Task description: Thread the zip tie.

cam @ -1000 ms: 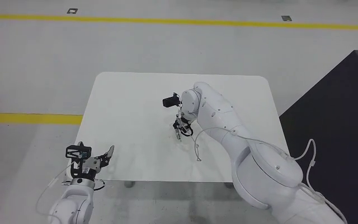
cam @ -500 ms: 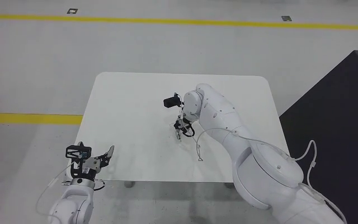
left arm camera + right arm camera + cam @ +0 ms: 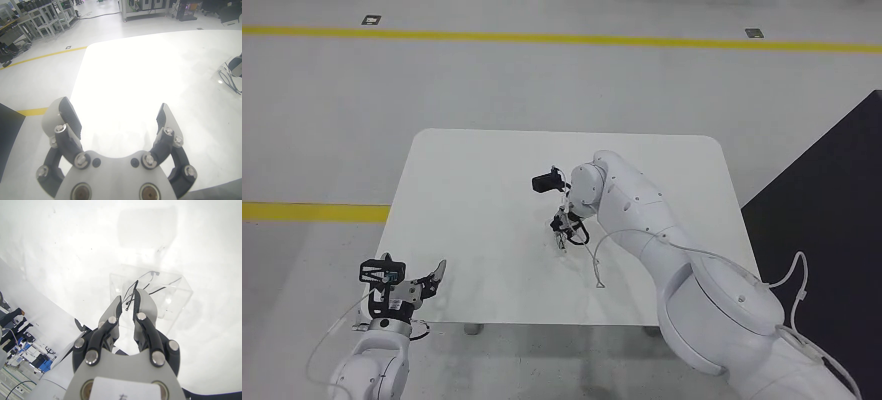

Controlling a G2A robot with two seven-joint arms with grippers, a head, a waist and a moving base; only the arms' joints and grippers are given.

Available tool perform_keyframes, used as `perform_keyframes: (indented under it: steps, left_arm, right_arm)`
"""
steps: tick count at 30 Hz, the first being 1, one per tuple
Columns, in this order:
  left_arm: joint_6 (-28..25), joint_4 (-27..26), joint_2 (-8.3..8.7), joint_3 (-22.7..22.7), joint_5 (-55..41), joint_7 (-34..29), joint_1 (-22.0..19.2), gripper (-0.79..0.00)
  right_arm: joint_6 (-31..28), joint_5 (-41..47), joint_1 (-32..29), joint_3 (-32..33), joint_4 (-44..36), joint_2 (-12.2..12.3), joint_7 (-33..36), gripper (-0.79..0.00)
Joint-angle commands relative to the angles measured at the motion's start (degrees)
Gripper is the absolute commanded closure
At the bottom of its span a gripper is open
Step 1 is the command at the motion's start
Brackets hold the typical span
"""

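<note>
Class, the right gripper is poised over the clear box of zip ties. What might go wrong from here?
The zip ties lie crossed in the clear box; the right gripper, fingers narrowly apart above them, may pinch several or none.
A finger may catch the box wall and shift it.
The left gripper sits open at the table edge, far off, so threading needs an accurate approach.

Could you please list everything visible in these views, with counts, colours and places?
White rectangular table: one, white, on the grey floor.
Clear plastic box: one, transparent, near the table's middle.
Black plastic zip ties: several, exact count unclear, black, inside the box.
Yellow floor lines: two, yellow, one beyond the table, one off its side.
Black panel: one, black, beside the table.
Left gripper: one, open wide, by the table's near corner.
Right gripper: one, narrowly open, just above the box.
</note>
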Motion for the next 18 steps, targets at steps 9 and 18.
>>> perform_keyframes:
  steps: [9,18]
  left_arm:
    - [0.00,0.00,0.00,0.00,0.00,0.00,0.00,-0.785]
    - [0.00,0.00,0.00,0.00,0.00,0.00,0.00,-0.785]
  right_arm:
    - [0.67,-0.24,-0.52,0.73,0.99,0.12,0.78,-0.139]
    - [1.51,-0.41,-0.85,1.42,0.91,0.14,0.10,-0.068]
